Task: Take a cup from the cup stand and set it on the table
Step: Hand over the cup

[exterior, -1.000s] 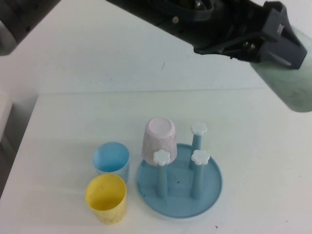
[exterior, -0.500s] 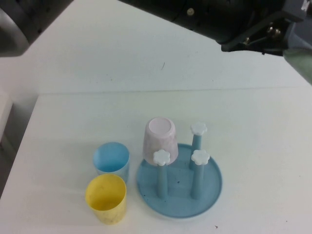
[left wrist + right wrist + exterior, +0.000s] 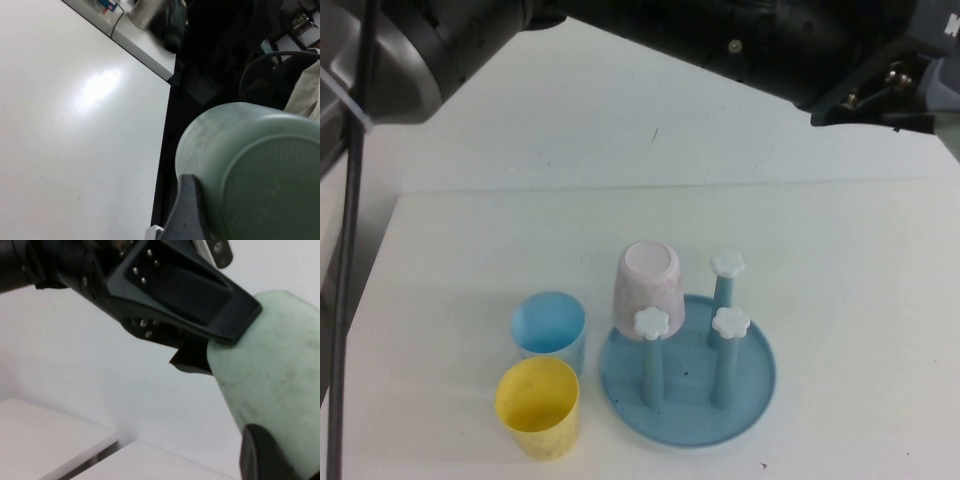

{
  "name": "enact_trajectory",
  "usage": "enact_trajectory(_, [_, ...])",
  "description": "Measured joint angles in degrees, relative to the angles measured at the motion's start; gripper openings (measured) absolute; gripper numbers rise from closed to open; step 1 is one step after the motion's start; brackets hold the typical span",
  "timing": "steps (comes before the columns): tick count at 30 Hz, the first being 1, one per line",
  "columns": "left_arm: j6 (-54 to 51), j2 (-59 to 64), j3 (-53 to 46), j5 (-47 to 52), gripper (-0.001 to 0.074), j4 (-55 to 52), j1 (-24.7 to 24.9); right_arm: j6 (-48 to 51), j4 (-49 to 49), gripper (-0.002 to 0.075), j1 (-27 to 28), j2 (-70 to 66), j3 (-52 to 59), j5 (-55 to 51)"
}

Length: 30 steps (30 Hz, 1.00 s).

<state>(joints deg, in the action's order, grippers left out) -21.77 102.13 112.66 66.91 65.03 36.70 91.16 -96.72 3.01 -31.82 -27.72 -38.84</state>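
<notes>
The pale mint-green speckled plastic tumbler (image 3: 272, 375) is off the round blue plastic cup stand with white flower-capped pegs (image 3: 688, 378), held up in the air at the far right, well apart from the stand and above the plain white table (image 3: 470, 240), with the left gripper (image 3: 240, 335) holding it around its body between its fingers (image 3: 187, 210). The right gripper (image 3: 272, 457) is just beside that tumbler, and I cannot tell whether it grips. A pinkish-white speckled cup (image 3: 647, 285) sits upside down on one peg, while the upright light blue cup (image 3: 548, 325) and yellow cup (image 3: 538, 405) beside the stand are both empty.
</notes>
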Motion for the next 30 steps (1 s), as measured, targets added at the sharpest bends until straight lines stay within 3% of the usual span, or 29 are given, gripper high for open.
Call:
enact_trajectory(8, [-3.82, 0.68, 0.0, 2.19, 0.0531, 2.77, -0.1, 3.48, -0.29, 0.0102, 0.0, 0.0, 0.0, -0.8])
enact_trajectory(14, [-2.13, 0.92, 0.56, 3.84, 0.0648, 2.49, -0.75, 4.79, -0.37, 0.0022, 0.0, 0.0, 0.0, 1.19])
enact_trajectory(18, [-0.47, 0.82, 3.37, 4.07, 0.0639, -0.03, -2.98, 3.16, -0.37, 0.002, 0.0, 0.0, 0.0, 4.94])
enact_trajectory(21, [1.92, -0.46, 5.44, 4.07, 0.0518, -7.85, -4.19, -0.16, 0.87, 0.002, 0.0, -1.03, -0.8, 6.31])
enact_trajectory(26, [7.87, -4.61, 6.2, 4.82, 0.0127, -26.68, -4.62, -16.93, 24.57, 0.002, 0.0, -8.61, -8.21, -0.18])
enact_trajectory(30, [11.71, -7.83, 5.4, 5.21, 0.0027, -38.68, -4.5, -29.88, 44.35, 0.002, 0.0, -18.52, -18.36, -14.33])
